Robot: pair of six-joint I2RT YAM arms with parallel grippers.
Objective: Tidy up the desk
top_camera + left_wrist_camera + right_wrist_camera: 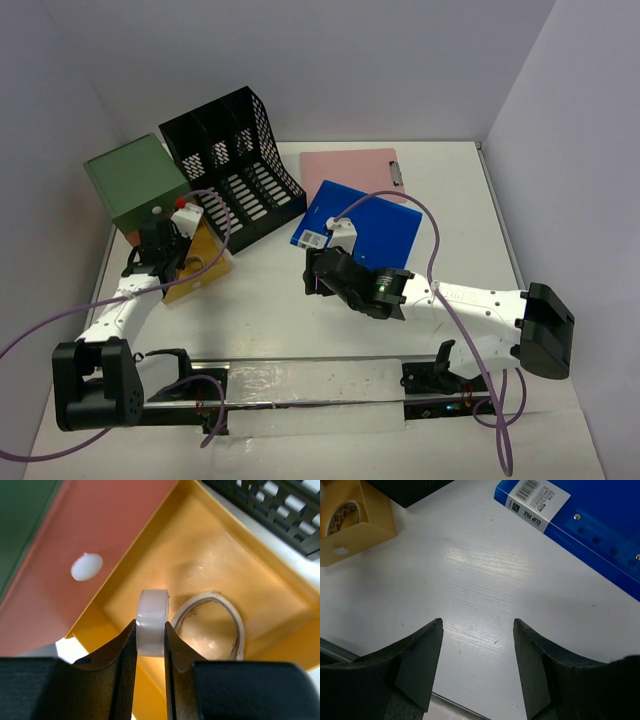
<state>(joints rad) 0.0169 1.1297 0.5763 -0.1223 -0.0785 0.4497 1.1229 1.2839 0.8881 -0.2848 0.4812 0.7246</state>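
Observation:
The white desk [290,320] holds a yellow tray [203,268] at the left. My left gripper [165,245] hangs over it. In the left wrist view this gripper [151,626] is shut on a small whitish tape roll [152,607] held on edge above the yellow tray [210,555]. A thin tape ring [239,625] lies flat on the tray floor. My right gripper [318,272] sits mid-desk beside the blue clip file [365,225]. In its wrist view the right gripper [477,622] is open over bare desk [480,570], holding nothing.
A black mesh file organizer [235,165] stands at the back, a green box [135,180] left of it, a pink clipboard [350,165] to its right. A salmon-red surface [75,525] borders the tray. The right wrist view shows the blue file [600,525] and the yellow tray [365,527].

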